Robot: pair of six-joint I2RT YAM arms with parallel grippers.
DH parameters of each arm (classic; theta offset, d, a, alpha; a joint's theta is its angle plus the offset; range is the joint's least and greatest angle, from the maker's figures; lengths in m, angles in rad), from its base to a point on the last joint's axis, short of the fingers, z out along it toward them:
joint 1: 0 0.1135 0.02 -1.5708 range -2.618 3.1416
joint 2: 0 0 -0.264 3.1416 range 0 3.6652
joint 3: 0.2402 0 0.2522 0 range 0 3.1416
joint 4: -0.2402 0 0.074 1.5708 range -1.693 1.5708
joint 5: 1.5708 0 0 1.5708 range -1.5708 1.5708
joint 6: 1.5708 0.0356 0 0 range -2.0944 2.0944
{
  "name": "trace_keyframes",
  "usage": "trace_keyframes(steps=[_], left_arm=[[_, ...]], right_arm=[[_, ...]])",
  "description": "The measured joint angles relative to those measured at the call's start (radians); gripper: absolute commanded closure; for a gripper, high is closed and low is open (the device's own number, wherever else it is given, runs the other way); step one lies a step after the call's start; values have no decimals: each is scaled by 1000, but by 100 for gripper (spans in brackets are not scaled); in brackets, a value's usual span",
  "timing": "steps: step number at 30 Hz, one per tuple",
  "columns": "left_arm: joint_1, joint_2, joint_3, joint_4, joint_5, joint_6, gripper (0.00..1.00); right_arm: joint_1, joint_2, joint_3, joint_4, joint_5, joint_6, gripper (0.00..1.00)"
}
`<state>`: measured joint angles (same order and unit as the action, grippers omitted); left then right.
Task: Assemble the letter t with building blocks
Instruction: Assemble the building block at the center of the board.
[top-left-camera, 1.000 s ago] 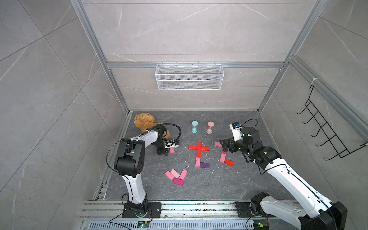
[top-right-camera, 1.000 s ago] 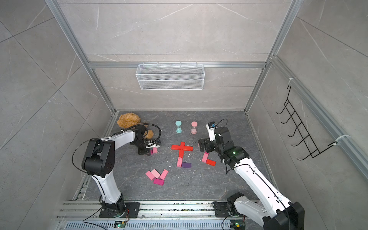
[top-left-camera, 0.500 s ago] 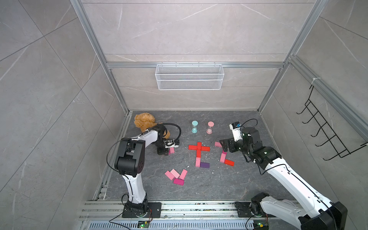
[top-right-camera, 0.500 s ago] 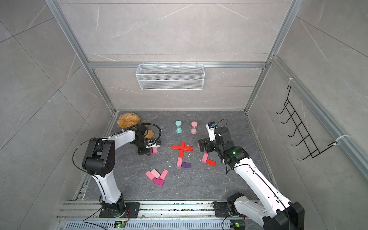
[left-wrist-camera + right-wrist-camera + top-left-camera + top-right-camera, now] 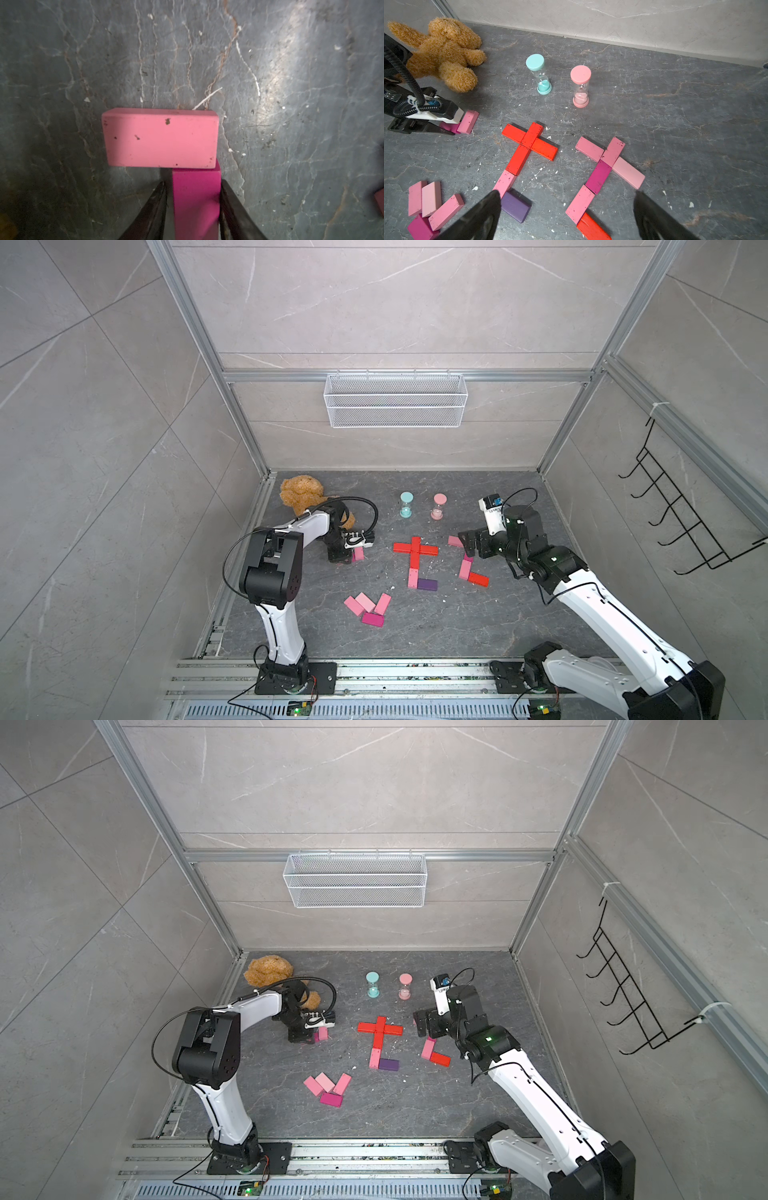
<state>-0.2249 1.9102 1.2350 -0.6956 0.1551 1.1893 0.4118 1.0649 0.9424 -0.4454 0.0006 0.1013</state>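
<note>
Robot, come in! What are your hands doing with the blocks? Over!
Left gripper shut on flat magenta block. Right gripper open, empty. Light pink rectangular block lies crosswise, touching the magenta block's end.

No visible change in left gripper (image 5: 193,182), magenta block (image 5: 196,199) or right gripper (image 5: 566,193)

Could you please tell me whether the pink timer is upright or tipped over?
Upright: the pink timer stands on its base, cap uppermost, sand in the lower bulb.
</note>
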Motion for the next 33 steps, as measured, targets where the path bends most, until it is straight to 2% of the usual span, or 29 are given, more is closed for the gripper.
trace_keyframes(steps=[5, 15, 24, 33], left_arm=[[0, 0, 0, 0, 0, 0, 57], [0, -2, 1, 19, -10, 0, 44], [0, -15, -10, 39, -18, 0, 39], [1, -70, -56, 67, -76, -1, 34]], right_arm=[[0, 0, 0, 0, 0, 0, 0], [0, 2, 0, 0, -1, 0, 0], [0, 3, 0, 0, -1, 0, 0], [0, 3, 0, 0, -5, 0, 0]])
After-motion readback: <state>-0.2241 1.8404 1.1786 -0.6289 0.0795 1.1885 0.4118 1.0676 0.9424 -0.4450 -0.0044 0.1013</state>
